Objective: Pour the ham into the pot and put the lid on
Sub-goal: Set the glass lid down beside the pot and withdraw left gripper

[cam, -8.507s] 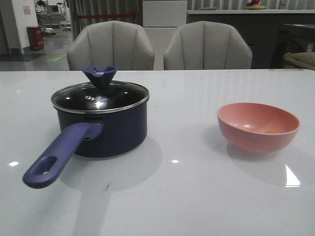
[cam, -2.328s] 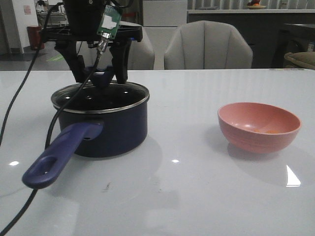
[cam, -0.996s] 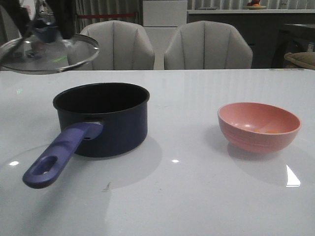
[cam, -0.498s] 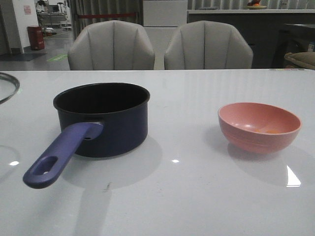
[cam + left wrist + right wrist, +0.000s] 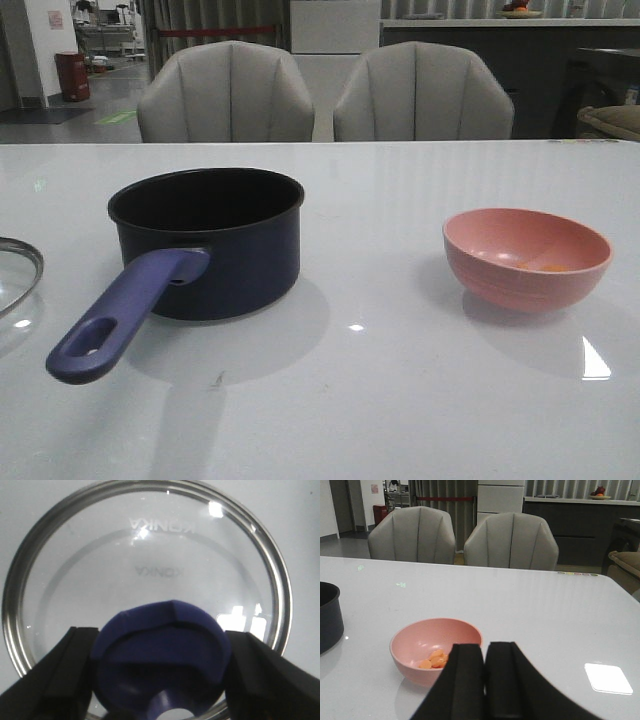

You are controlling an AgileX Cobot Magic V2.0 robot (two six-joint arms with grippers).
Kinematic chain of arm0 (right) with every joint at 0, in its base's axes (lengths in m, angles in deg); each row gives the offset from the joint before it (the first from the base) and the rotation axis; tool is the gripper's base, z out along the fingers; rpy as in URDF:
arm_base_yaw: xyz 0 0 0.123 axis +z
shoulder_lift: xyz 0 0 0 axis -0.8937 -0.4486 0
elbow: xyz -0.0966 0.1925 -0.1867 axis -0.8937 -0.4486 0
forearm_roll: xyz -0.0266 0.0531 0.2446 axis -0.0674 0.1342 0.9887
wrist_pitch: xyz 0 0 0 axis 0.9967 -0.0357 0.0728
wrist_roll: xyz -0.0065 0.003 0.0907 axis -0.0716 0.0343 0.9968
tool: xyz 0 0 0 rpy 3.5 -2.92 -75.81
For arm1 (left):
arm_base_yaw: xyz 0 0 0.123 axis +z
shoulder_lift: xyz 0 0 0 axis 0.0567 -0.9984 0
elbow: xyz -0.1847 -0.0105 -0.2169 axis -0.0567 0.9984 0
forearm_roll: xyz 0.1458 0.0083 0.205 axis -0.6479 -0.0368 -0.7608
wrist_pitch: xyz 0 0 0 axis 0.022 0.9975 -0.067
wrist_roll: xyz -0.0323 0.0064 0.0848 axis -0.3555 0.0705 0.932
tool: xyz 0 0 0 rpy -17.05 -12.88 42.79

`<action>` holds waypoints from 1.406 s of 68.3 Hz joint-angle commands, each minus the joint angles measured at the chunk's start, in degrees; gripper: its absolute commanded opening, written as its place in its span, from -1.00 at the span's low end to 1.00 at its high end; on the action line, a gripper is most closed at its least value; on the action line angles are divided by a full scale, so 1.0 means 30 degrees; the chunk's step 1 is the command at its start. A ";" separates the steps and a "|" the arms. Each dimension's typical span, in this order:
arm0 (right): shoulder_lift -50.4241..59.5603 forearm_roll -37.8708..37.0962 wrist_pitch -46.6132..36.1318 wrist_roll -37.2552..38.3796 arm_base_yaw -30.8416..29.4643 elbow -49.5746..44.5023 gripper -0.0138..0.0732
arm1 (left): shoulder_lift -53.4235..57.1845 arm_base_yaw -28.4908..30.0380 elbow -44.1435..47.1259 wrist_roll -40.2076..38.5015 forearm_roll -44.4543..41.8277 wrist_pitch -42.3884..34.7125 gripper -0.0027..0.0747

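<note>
Saucepan (image 5: 207, 243), dark navy and uncovered, stands left of centre on the white counter (image 5: 380, 390), its long purple-blue handle (image 5: 125, 314) angled toward the near left edge, oval hole at the tip. Open counter surface lies between the pot and the salmon-pink bowl (image 5: 526, 257), which sits well apart to the right; the near half of the counter in front of both is bare. Two grey upholstered chairs (image 5: 226, 92) stand just behind the far edge.

Glass lid (image 5: 17, 274) shows only as a slice of steel rim at the far left border of the front view, low over the counter, beside the pot and apart from it; whether it touches the surface cannot be told. In the left wrist view the lid (image 5: 145, 570) fills the frame, clear glass ringed by a thin steel band, with lettering printed on the glass.

Left gripper (image 5: 160, 675): black fingers (image 5: 55, 680) stand on either side of the dark blue flared knob (image 5: 160, 665) and press against it, holding the lid by that knob.

Right gripper (image 5: 484, 680): its two black fingers (image 5: 462, 685) lie flat together with only a thin seam between them, holding nothing, hanging near the bowl (image 5: 436, 650) on its near side.

Ham (image 5: 435, 659), a small heap of orange-pink slices, rests in the bottom of the bowl; from the front only an orange patch (image 5: 548, 266) is visible.
</note>
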 commanded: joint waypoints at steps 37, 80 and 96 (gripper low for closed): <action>0.0394 -0.0165 -0.1687 -0.0133 -0.0162 0.0093 -0.35 | -0.0568 0.0011 -0.0567 0.0123 0.0139 0.0153 0.73; 0.0394 -0.0165 -0.1687 -0.0133 -0.0162 0.0093 -0.35 | 0.5439 -0.1349 -0.1842 0.1267 0.0197 0.0051 0.71; 0.0394 -0.0165 -0.1687 -0.0133 -0.0162 0.0093 -0.35 | 1.0495 -0.2765 -0.0140 0.1267 0.0197 -0.1455 0.71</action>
